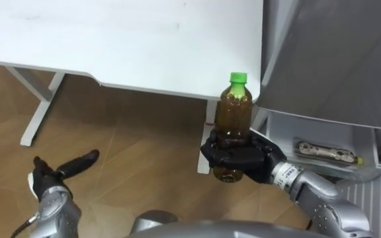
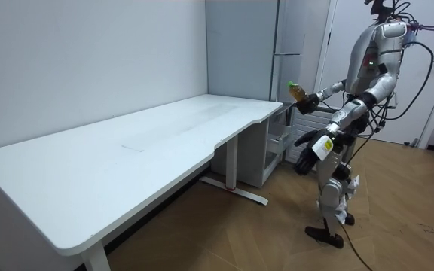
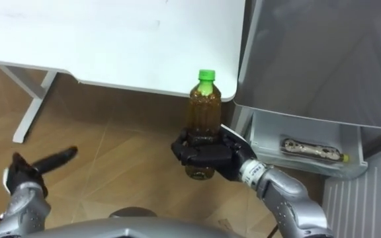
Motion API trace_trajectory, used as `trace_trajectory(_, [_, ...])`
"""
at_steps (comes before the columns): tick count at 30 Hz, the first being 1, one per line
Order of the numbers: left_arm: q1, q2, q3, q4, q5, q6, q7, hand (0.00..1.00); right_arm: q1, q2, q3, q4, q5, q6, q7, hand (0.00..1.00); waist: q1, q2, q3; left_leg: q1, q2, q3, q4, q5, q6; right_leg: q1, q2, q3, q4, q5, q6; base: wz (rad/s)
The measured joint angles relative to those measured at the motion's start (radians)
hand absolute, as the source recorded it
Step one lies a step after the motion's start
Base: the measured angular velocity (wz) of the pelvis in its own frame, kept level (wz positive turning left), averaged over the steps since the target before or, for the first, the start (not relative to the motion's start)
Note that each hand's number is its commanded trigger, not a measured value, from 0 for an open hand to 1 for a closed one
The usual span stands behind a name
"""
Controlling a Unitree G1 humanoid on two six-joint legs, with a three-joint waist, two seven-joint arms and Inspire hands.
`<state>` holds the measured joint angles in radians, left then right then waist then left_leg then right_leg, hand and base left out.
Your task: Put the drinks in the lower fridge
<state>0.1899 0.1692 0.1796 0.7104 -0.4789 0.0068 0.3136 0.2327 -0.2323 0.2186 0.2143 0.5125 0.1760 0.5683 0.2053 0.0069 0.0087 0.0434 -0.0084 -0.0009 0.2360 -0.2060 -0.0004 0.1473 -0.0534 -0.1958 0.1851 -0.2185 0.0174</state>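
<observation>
One bottle (image 1: 235, 109) of brown drink with a green cap stood upright in the robot's right hand (image 1: 247, 157), whose dark fingers were wrapped round its lower half, leaving the neck and cap free above. It was held in the air over the wooden floor (image 1: 137, 145), just off the near edge of the white desk (image 1: 124, 46) and beside the grey fridge (image 1: 336, 59) on the right. Low on the fridge a white shelf (image 1: 313, 127) was exposed, with a drink bottle with a yellow-green cap lying in it; the held bottle was apart from that shelf, to its left. The left hand (image 1: 45, 177) hung at the lower left, its fingers straight and loose, holding nothing. In the room view the robot stood upright on the floor by the desk's far end, near the fridge, the bottle raised before its body
</observation>
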Motion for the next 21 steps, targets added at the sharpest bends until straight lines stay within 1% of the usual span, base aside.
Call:
trace_trajectory(1, [0.013,0.001,-0.015,0.018,0.003,0.007,-0.004,0.00,0.000,-0.001,0.000,0.000,0.007,0.000,-0.005,1.00,-0.009,-0.001,-0.0005,-0.002,-0.001,-0.003,-0.002,0.000,0.000,-0.001,0.000,-0.001,0.001,0.000,0.000,0.03])
trace_trajectory(2, [0.013,0.005,-0.044,0.051,0.018,0.008,-0.013,0.00,0.000,-0.004,0.006,0.003,0.034,0.000,-0.016,1.00,-0.011,0.000,-0.0003,-0.004,-0.001,-0.003,-0.005,0.000,0.000,0.003,0.000,-0.002,0.000,0.000,0.000,0.04])
trace_trajectory(4, [0.013,0.008,-0.081,0.103,0.054,0.011,-0.038,0.00,0.002,-0.010,0.012,0.009,0.080,0.000,-0.029,1.00,-0.020,0.000,0.0007,-0.002,-0.002,-0.003,-0.008,0.000,0.000,0.005,-0.001,-0.002,0.000,0.000,0.000,0.00])
trace_trajectory(6, [0.014,0.008,-0.097,0.153,0.109,0.017,-0.062,0.00,0.003,-0.005,0.016,0.009,0.086,0.000,-0.045,1.00,-0.036,-0.001,0.0006,0.000,-0.002,-0.002,-0.013,0.001,-0.001,0.005,-0.001,-0.002,-0.002,0.000,0.000,0.00])
trace_trajectory(8, [0.013,0.008,-0.108,0.210,0.162,0.020,-0.089,0.00,0.018,-0.006,0.016,0.011,0.125,0.000,-0.066,1.00,-0.051,-0.005,-0.0001,0.001,-0.001,0.001,-0.014,0.001,-0.001,0.008,-0.001,-0.002,-0.004,0.000,0.000,0.00])
trace_trajectory(10, [0.016,0.008,-0.107,0.231,0.170,0.026,-0.097,0.00,0.019,-0.007,0.015,0.019,0.158,0.000,-0.076,1.00,-0.066,-0.008,-0.0005,0.000,-0.001,0.002,-0.014,0.001,-0.001,0.007,-0.001,-0.002,-0.004,0.000,0.000,0.00])
trace_trajectory(11, [0.016,0.008,-0.106,0.236,0.181,0.035,-0.107,0.00,0.019,-0.006,0.010,0.032,0.159,-0.002,-0.078,1.00,-0.075,-0.010,-0.0016,0.001,-0.001,0.003,-0.014,0.001,-0.001,0.008,-0.001,-0.001,-0.005,0.000,0.000,0.00])
trace_trajectory(12, [0.016,0.008,-0.106,0.236,0.190,0.037,-0.111,0.00,0.019,-0.004,0.007,0.042,0.159,-0.003,-0.079,1.00,-0.077,-0.012,-0.0027,0.002,-0.002,0.003,-0.015,0.001,-0.001,0.009,-0.001,0.000,-0.005,0.000,0.000,0.00])
trace_trajectory(13, [0.017,0.008,-0.108,0.231,0.207,0.038,-0.115,0.00,0.020,-0.003,0.005,0.061,0.159,-0.003,-0.088,1.00,-0.085,-0.014,-0.0042,0.002,-0.001,0.003,-0.015,0.001,-0.001,0.010,-0.001,-0.001,-0.005,0.000,0.000,0.00])
trace_trajectory(16, [0.017,0.008,-0.116,0.231,0.231,0.039,-0.131,0.00,0.021,-0.005,0.002,0.096,0.159,-0.002,-0.113,1.00,-0.097,-0.016,-0.0047,0.000,0.000,0.008,-0.014,0.001,-0.001,0.006,0.000,0.000,-0.005,0.000,0.000,-0.04])
trace_trajectory(20, [0.016,0.000,-0.133,0.231,0.360,0.039,-0.137,0.00,0.025,-0.006,-0.007,0.100,0.159,-0.002,-0.143,1.00,-0.113,-0.015,-0.0062,-0.024,0.002,0.015,-0.005,0.001,-0.001,-0.024,0.001,0.007,0.000,0.002,-0.002,-0.06])
trace_trajectory(21, [0.016,0.000,-0.134,0.231,0.367,0.039,-0.139,0.00,0.025,-0.007,-0.007,0.100,0.159,-0.002,-0.146,1.00,-0.116,-0.015,-0.0063,-0.025,0.003,0.016,-0.004,0.001,-0.001,-0.027,0.001,0.007,0.000,0.002,-0.003,-0.05])
